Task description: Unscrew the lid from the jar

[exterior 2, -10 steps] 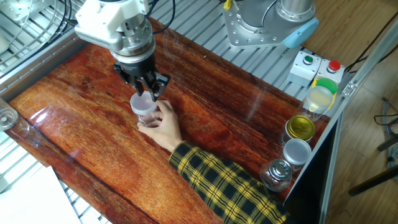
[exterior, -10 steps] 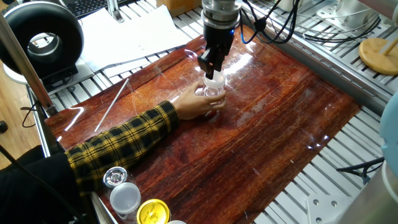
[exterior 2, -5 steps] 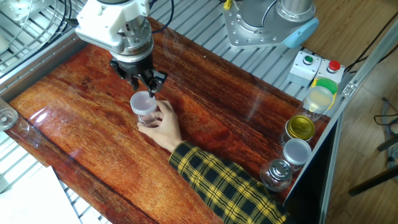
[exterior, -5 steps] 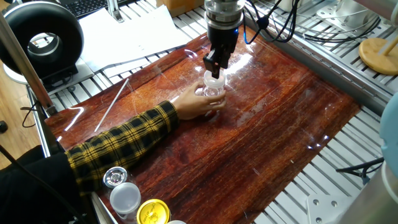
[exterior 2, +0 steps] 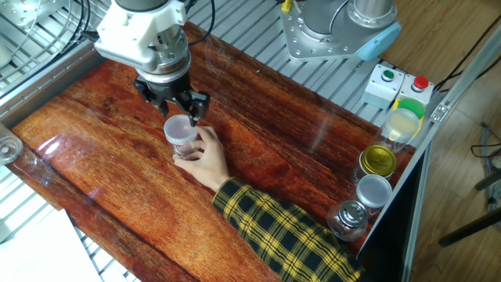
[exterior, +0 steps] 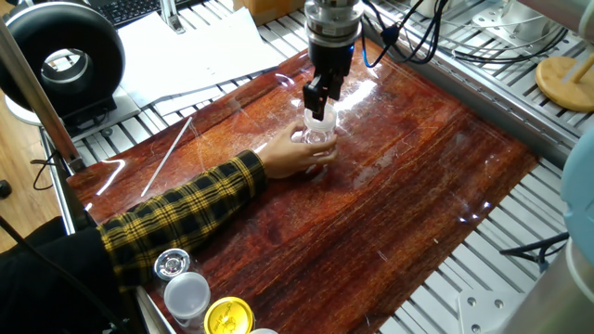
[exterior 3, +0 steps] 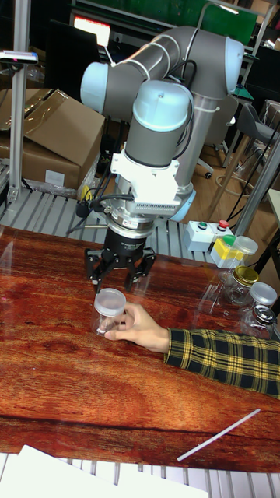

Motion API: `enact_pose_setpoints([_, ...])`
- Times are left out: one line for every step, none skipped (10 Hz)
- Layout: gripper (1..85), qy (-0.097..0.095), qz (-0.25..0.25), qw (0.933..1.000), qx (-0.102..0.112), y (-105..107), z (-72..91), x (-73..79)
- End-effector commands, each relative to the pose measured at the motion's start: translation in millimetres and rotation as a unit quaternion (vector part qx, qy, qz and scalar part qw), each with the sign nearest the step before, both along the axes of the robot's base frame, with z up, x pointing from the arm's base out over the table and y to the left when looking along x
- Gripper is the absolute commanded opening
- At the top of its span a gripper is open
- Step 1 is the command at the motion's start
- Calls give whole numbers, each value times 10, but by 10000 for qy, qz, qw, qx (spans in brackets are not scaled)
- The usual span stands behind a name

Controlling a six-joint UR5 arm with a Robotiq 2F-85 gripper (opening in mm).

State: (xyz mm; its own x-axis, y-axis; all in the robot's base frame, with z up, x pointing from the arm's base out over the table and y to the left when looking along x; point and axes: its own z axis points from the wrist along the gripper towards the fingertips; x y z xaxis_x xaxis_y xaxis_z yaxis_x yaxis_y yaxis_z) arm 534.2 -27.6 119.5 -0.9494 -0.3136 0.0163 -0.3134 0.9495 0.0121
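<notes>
A small clear jar (exterior: 319,139) (exterior 2: 185,146) (exterior 3: 106,320) stands upright on the red-brown wooden table (exterior: 408,176), held at its base by a person's hand (exterior: 290,154) (exterior 3: 140,327) in a yellow plaid sleeve. Its translucent white lid (exterior: 321,122) (exterior 2: 178,127) (exterior 3: 110,300) sits on top. My gripper (exterior: 319,100) (exterior 2: 181,110) (exterior 3: 120,278) hangs just above the lid, pointing down. It is open, its fingers spread wider than the lid and clear of it, with nothing between them.
Other jars stand at the table's edge: a yellow-lidded one (exterior: 228,317) (exterior 2: 378,160), a white-lidded one (exterior: 188,293) (exterior 2: 373,191) and a metal-lidded one (exterior: 172,265) (exterior 2: 348,216). A thin white rod (exterior: 169,154) lies on the table. A button box (exterior 2: 399,86) sits beyond the edge.
The gripper was already above the lid; it has since shifted slightly sideways, opened wider, and now stands open above the lid. Hand and jar have not moved.
</notes>
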Motion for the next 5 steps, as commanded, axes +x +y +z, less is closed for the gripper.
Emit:
enact_pose_setpoints([653, -61, 157, 9997, 202, 96, -29, 70])
enact_pose_setpoints([653, -84, 164, 9996, 217, 103, -57, 103])
enact_pose_setpoints([660, -93, 194, 9995, 217, 101, -89, 125])
enact_pose_setpoints([680, -40, 287, 9994, 188, 77, -90, 96])
enact_pose_setpoints([717, -48, 395, 9991, 166, 48, -102, 97])
